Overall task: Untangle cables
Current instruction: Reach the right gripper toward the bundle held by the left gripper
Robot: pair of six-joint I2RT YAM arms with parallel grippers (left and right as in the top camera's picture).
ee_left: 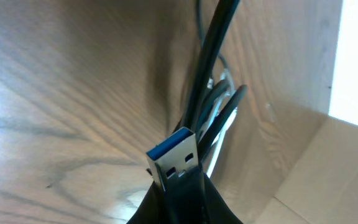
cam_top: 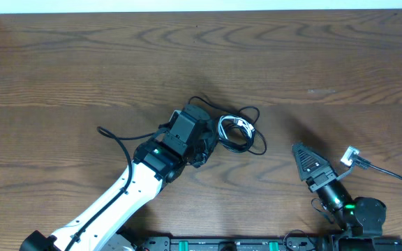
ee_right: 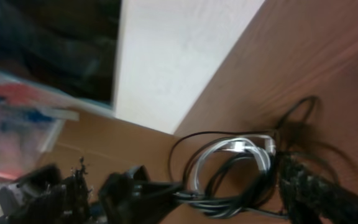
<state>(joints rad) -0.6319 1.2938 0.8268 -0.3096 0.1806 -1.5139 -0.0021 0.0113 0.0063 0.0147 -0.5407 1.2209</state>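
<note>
Overhead: counted two arms over one brown wood-grain worktop (cam_top: 61, 63). Found the left hand (cam_top: 204, 143) near the middle, set right at the edge of a single tangle. Made out thin black cables (cam_top: 239, 146) in loose loops, too overlapped to count, and one short white cable (cam_top: 234, 127) coiled among them. Saw the right hand (cam_top: 299, 152) well apart at the lower right, over bare wood with nothing seen in it; its fingers stood wide apart. Noted one small white connector (cam_top: 351, 156) on a thicker black wire just beside that arm.

Left wrist: met one silver USB plug with a blue tongue (ee_left: 174, 155) up close, raised off the wood, its black housing pinched in the closed left hand at the bottom edge. Counted at least three black strands running away behind it, plus one pale one.

Right wrist: looked across at the same tangle held up off the worktop by the left hand, one white coil ringed by black loops, below one white wall panel (ee_right: 166, 62). Found the whole view blurred; the right hand was wide open here too.
</note>
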